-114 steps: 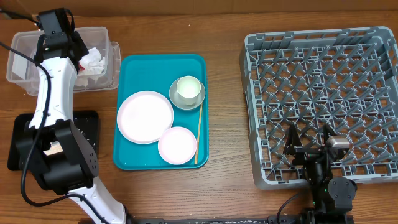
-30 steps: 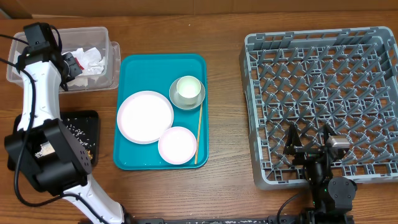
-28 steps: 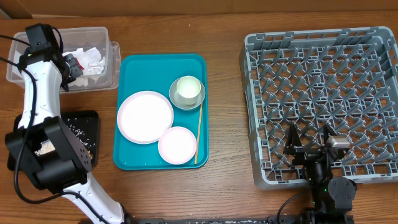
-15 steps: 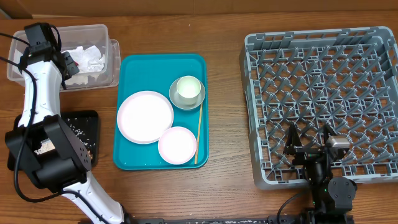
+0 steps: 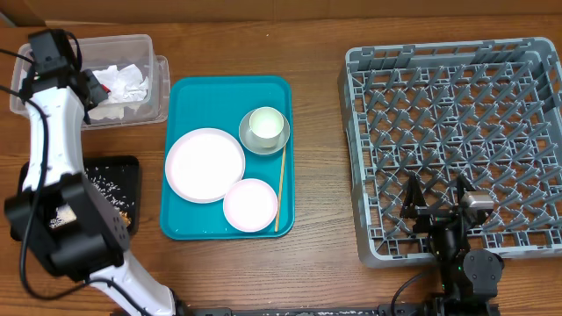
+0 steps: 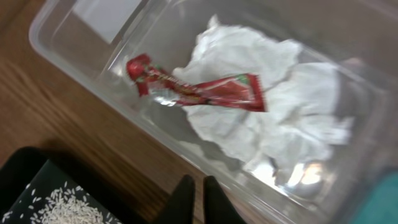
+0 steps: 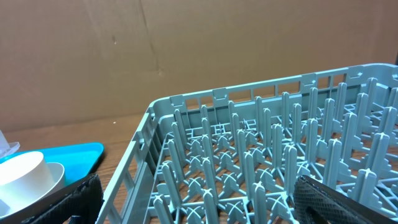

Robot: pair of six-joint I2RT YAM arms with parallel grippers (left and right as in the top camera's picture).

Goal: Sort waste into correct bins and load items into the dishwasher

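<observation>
A clear plastic bin at the far left holds crumpled white tissue and a red sauce sachet. My left gripper hangs over the bin's left part; in the left wrist view its fingers are shut and empty above the bin's near wall. A teal tray carries a large white plate, a small white plate, a cup in a bowl and a wooden chopstick. My right gripper is open and empty over the near edge of the grey dish rack.
A black bin with rice grains stands in front of the clear bin. The right wrist view shows the rack's prongs, the cup and the tray's corner. A cardboard wall stands behind the table.
My left gripper has moved from above the middle of the clear bin toward its near wall, shut and empty. The right arm has not moved.
</observation>
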